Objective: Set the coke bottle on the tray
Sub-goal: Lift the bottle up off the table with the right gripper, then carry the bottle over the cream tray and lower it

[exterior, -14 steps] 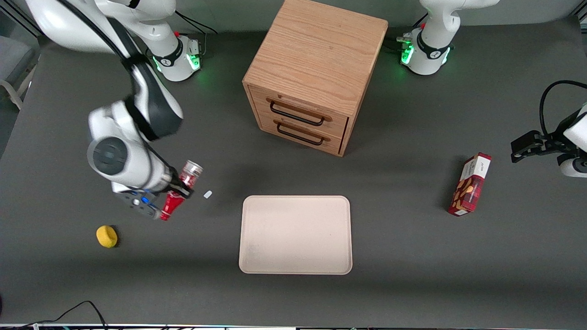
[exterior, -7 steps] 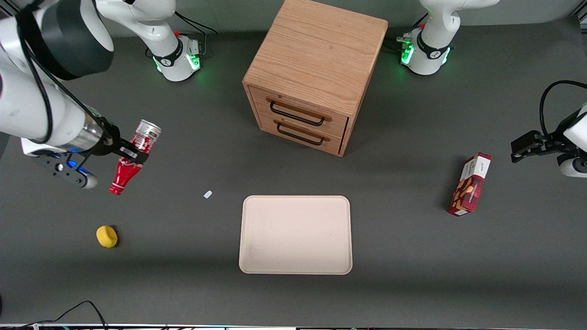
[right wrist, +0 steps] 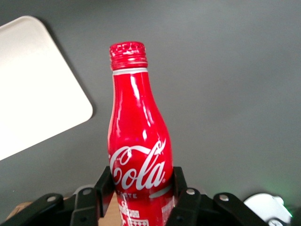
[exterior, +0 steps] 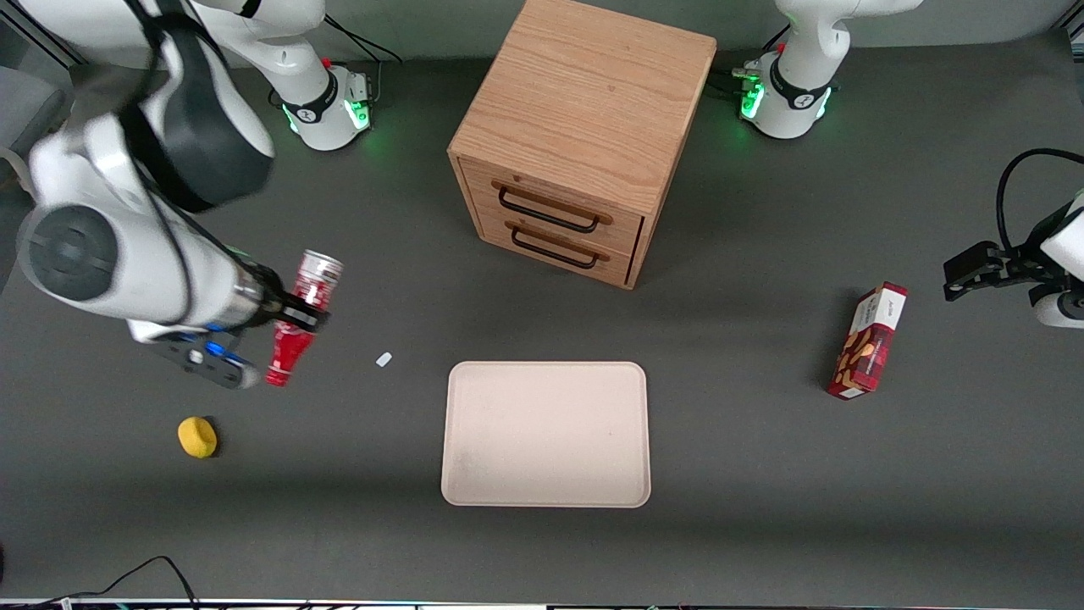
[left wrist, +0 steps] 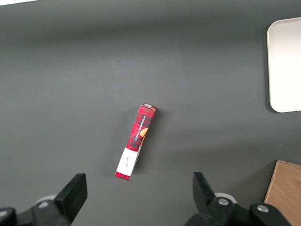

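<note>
Your gripper [exterior: 292, 315] has its fingers [right wrist: 186, 200] clamped on the lower body of the bottle [exterior: 296, 318], carrying it in the air above the worktop [exterior: 762, 508] toward the tray. The bottle hangs tilted, silver base up and cap down, probably because it was grasped lying flat. The tray [exterior: 546, 434] sits bare and well apart, nearer the middle. White script on the bottle reads "Coca-Cola"; the smaller print below is illegible.

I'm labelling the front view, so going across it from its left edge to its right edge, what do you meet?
Yellow ball → gripper holding the coke bottle → small white scrap → tray → red snack box.
</note>
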